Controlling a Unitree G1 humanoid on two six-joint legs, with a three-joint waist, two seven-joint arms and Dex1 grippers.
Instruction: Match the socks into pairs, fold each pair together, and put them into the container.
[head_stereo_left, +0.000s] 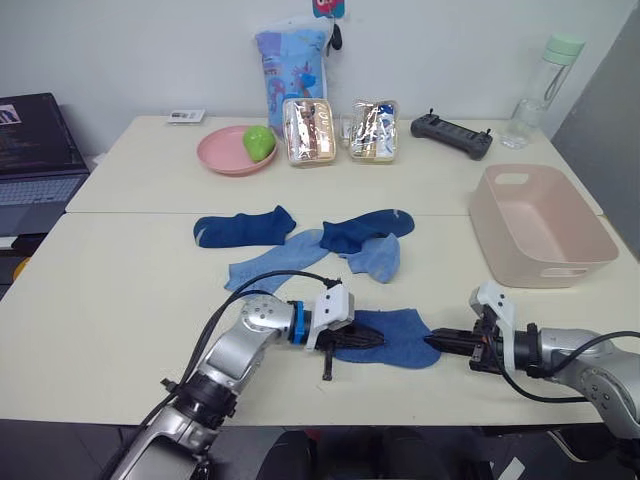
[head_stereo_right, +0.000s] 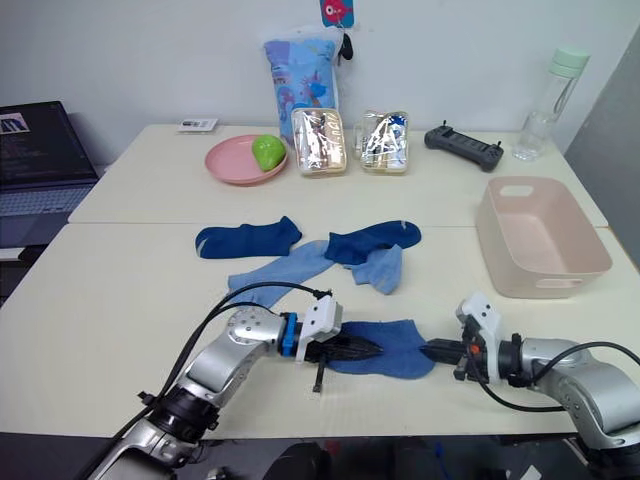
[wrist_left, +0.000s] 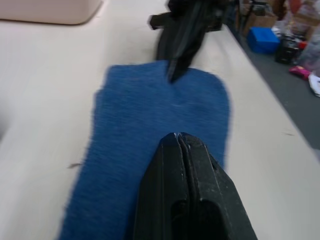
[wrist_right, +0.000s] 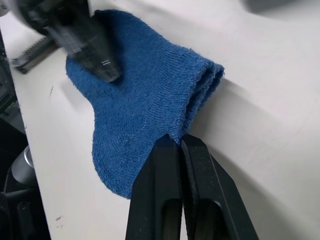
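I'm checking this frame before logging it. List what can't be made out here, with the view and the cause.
- Near sock: one sock or a stacked pair, unclear; the right wrist view shows layered edges only.
- Left gripper: whether its shut tips pinch or just press the fabric, hidden by its own fingers.
- Laptop: cut by the head views' edge.
- Snack boxes: contents too small.

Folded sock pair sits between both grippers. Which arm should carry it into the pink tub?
Right. The right gripper sits at the folded sock pair's end nearer the pink tub, which stands on the robot's right. The left gripper would have to cross over.
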